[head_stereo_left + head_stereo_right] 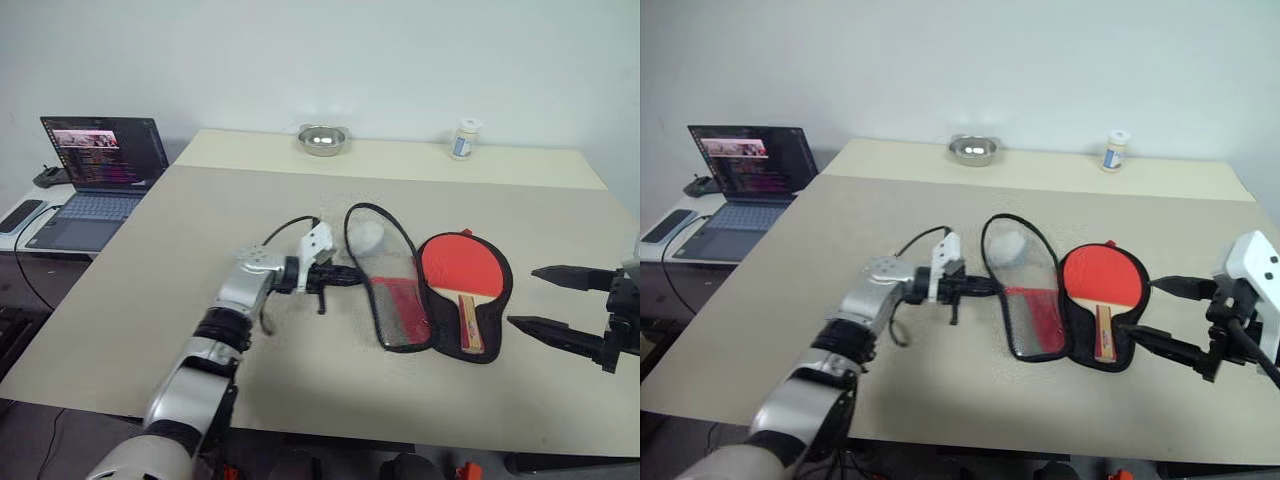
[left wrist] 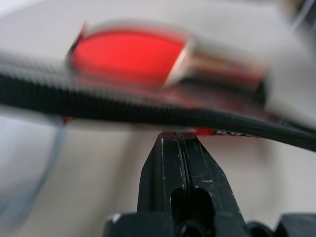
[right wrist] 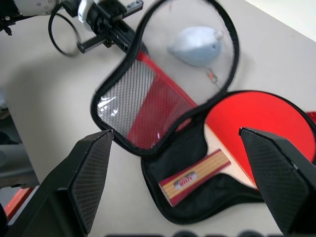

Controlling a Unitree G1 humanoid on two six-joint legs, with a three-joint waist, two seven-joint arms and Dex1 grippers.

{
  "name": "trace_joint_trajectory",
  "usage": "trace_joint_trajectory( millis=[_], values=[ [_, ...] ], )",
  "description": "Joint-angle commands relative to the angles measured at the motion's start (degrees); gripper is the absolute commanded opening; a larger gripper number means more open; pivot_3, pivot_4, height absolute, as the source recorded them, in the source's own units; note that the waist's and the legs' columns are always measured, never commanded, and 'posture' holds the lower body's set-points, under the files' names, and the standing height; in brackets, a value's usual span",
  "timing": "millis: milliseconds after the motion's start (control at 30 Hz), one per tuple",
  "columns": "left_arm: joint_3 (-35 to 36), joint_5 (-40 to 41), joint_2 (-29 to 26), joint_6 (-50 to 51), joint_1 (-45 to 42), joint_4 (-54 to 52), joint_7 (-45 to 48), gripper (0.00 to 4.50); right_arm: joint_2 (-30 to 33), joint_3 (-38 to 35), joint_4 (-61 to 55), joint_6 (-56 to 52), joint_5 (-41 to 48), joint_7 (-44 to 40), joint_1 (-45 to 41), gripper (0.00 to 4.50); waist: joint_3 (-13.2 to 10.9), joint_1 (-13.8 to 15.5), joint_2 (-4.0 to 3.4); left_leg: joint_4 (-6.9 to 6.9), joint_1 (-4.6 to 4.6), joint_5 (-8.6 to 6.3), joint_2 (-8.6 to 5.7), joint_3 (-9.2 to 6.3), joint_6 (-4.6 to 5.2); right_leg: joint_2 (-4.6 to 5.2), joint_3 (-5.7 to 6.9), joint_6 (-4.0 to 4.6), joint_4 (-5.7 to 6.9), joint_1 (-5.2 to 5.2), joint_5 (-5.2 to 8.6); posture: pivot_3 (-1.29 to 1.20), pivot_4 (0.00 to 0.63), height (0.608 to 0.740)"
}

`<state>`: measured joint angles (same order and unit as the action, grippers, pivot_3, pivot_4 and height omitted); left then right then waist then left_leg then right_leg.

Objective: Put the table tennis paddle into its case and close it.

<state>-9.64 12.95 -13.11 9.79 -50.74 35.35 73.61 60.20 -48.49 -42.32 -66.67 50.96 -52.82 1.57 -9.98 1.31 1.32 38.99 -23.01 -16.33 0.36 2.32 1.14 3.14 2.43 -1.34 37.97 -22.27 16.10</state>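
Paddle (image 1: 459,279) lies in the black half of the open case (image 1: 388,290) on the surface (image 1: 200,260). Left gripper (image 1: 352,276), clenched empty, touches the flap's rim; right gripper (image 1: 1162,315) hangs released. Best to sweep the flap over evenly, avoiding dragging the case.

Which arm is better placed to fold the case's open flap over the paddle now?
The left. Its gripper sits shut right at the outer edge of the case flap, while the right gripper hangs open off the far side, beyond the paddle lying in the other half.
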Motion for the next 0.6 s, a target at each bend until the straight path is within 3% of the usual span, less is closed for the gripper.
trace_joint_trajectory(
  millis=[33, 367, 533, 600],
  values=[
    [0.7, 2.2, 4.7, 0.7, -4.2, -0.6, -0.9, 0.01, 0.3, -3.8, 0.8, 0.5, 2.1, 1.5, -0.7, 4.50, 0.0, 0.0, 0.01, 0.00, 0.01, 0.00, 0.00, 0.00, 0.00, 0.00, 0.00, 0.00, 0.00, 0.00, 0.00, 0.00, 0.150, 0.740],
    [-1.2, -3.7, 11.5, -12.2, -7.5, 9.4, -4.6, 0.01, -0.9, -4.5, 1.7, 2.1, 0.6, 5.0, 3.3, 4.50, 0.0, -0.3, 0.02, -0.04, 0.08, 0.00, 0.02, 0.02, 0.00, -0.04, -0.04, 0.00, 0.04, 0.00, 0.00, 0.00, 0.150, 0.740],
    [1.1, -1.2, 8.4, -10.8, -5.3, 5.2, -2.2, 0.01, -2.6, -0.6, 4.3, 1.5, -0.4, 9.4, 3.8, 4.50, 0.0, -0.3, 0.04, -0.04, 0.05, 0.00, 0.01, 0.03, 0.00, -0.02, -0.06, 0.00, -0.01, 0.00, 0.00, 0.00, 0.150, 0.740],
    [2.1, -0.2, 5.3, -9.8, -3.4, 1.0, -1.2, 0.01, -4.3, 4.1, 4.9, 2.6, -1.7, 11.6, 3.6, 4.50, 0.0, -0.6, 0.03, -0.06, 0.09, 0.01, 0.03, 0.04, -0.01, -0.03, -0.07, 0.01, 0.02, 0.00, 0.00, 0.00, 0.150, 0.740]
  ],
)
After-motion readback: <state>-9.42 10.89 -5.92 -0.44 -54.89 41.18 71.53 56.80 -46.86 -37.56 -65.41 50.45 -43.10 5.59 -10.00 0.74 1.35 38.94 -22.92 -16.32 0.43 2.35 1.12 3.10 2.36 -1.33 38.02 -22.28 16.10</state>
